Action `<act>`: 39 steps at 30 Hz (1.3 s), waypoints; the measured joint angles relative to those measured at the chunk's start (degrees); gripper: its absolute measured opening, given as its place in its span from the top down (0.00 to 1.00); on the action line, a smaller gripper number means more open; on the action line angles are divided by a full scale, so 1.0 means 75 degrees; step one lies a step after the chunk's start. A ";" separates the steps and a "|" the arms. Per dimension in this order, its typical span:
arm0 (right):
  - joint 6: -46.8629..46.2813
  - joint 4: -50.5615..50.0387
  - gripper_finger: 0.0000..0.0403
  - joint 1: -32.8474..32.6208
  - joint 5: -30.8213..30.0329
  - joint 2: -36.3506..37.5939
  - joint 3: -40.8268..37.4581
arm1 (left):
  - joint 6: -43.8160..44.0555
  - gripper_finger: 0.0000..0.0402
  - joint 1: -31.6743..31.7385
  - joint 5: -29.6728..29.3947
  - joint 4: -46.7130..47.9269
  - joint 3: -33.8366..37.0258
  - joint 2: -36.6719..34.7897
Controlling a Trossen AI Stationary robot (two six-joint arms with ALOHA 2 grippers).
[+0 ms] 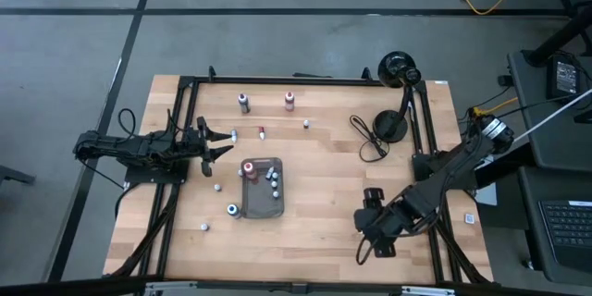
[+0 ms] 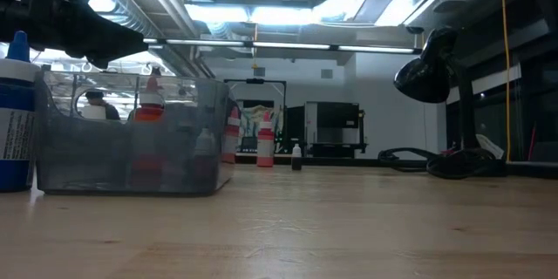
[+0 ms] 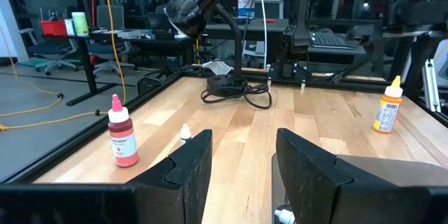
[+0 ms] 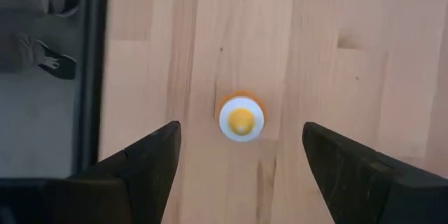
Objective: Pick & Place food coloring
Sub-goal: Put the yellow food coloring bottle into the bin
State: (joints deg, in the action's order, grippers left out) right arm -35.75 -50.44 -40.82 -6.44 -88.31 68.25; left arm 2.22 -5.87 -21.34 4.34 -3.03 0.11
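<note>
- Food coloring bottles (image 1: pixel 243 102) stand scattered over the wooden table (image 1: pixel 324 203); several sit inside the dark grey rounded tray (image 1: pixel 263 205) near its middle, the smallest too tiny to tell colours.
- An orange bottle with a white cap (image 4: pixel 241 120) stands upright directly under the right gripper (image 1: pixel 381 240), which hides it from above, at the tray's 4 o'clock.
- Right jaws spread wide, empty.
- Left gripper (image 1: pixel 222 144), at the tray's 10 o'clock, jaws parted, empty.
- Translucent tray wall blurs the bottles in the low view.
</note>
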 joint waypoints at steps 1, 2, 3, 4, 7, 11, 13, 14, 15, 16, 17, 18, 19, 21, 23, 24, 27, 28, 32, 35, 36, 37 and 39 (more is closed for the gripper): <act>-0.0008 0.0126 0.25 -0.0003 -0.0002 -0.0003 -0.0109 | 0.0000 0.61 -0.0002 0.0000 0.0000 0.0000 0.0001; -0.0031 0.0241 0.25 -0.0003 -0.0004 -0.0004 -0.0216 | -0.0001 0.61 -0.0001 0.0000 0.0002 0.0000 0.0001; -0.0062 0.0350 0.25 -0.0003 -0.0005 -0.0003 -0.0326 | 0.0000 0.61 -0.0001 0.0000 0.0000 0.0000 0.0001; -0.0117 0.0474 0.25 -0.0003 -0.0006 -0.0004 -0.0421 | -0.0002 0.61 -0.0001 0.0000 0.0002 0.0000 0.0001; -0.0175 0.0851 0.25 0.0000 -0.0019 -0.0009 -0.0613 | 0.0000 0.61 -0.0002 -0.0001 0.0002 0.0000 0.0001; -0.0178 0.1117 0.25 0.0000 -0.0024 -0.0071 -0.0850 | -0.0001 0.61 -0.0001 -0.0001 0.0003 0.0000 0.0001; -0.0178 0.1201 0.25 0.0000 -0.0026 -0.0117 -0.0976 | 0.0000 0.61 -0.0002 0.0000 0.0001 0.0000 0.0001; -0.0178 0.1224 0.25 0.0000 -0.0024 -0.0152 -0.1011 | 0.0000 0.61 0.0001 -0.0001 0.0000 0.0000 0.0001; -0.0176 0.1257 0.25 0.0000 -0.0026 -0.0191 -0.1037 | -0.0001 0.61 0.0001 -0.0002 0.0000 0.0000 -0.0001; -0.0171 0.1279 0.25 0.0000 -0.0033 -0.0226 -0.1054 | -0.0002 0.61 0.0000 0.0000 0.0000 0.0000 0.0001; -0.0158 0.1279 0.25 0.0000 -0.0078 -0.0256 -0.1061 | 0.0000 0.61 -0.0002 0.0000 0.0003 0.0000 0.0001; -0.0118 0.1292 0.25 0.0000 -0.0151 -0.0272 -0.1061 | 0.0000 0.61 -0.0002 0.0000 0.0003 0.0000 0.0001; -0.0046 0.1316 0.25 0.0000 -0.0202 -0.0274 -0.1061 | 0.0000 0.61 -0.0001 0.0000 0.0002 0.0000 0.0001; -0.0003 0.1346 0.25 0.0000 -0.0251 -0.0274 -0.1061 | 0.0000 0.61 -0.0001 -0.0001 0.0000 0.0000 0.0001; -0.0003 0.1331 0.26 0.0000 -0.0283 -0.0274 -0.1061 | 0.0000 0.61 -0.0001 0.0000 0.0000 0.0000 0.0001; -0.0001 0.1335 0.27 0.0000 -0.0286 -0.0274 -0.1061 | 0.0000 0.61 0.0000 0.0000 0.0000 0.0000 0.0001; 0.0001 0.1328 0.34 0.0000 -0.0286 -0.0274 -0.1061 | 0.0000 0.61 0.0001 0.0000 0.0000 0.0000 0.0001; 0.0009 0.1323 0.37 0.0000 -0.0285 -0.0274 -0.1061 | 0.0000 0.61 0.0001 0.0000 0.0000 0.0000 0.0001; 0.0015 0.1314 0.49 0.0000 -0.0280 -0.0274 -0.1061 | 0.0000 0.61 0.0001 0.0000 0.0000 0.0000 0.0000; 0.0013 0.1320 0.58 0.0000 -0.0280 -0.0274 -0.1061 | 0.0000 0.61 -0.0002 0.0000 0.0001 0.0000 0.0001; 0.0022 0.1322 0.61 0.0000 -0.0283 -0.0274 -0.1058 | 0.0000 0.61 -0.0002 0.0000 0.0002 0.0000 0.0001; 0.0030 0.1323 0.64 0.0000 -0.0297 -0.0274 -0.1054 | 0.0000 0.61 0.0001 0.0000 0.0000 0.0000 0.0001; 0.0071 0.1331 0.69 0.0000 -0.0303 -0.0274 -0.1048 | 0.0000 0.61 0.0000 0.0000 0.0000 0.0000 0.0000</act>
State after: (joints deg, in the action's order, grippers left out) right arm -35.21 -40.45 -40.82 -8.71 -90.37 60.39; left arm 2.22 -5.87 -21.34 4.34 -3.03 0.12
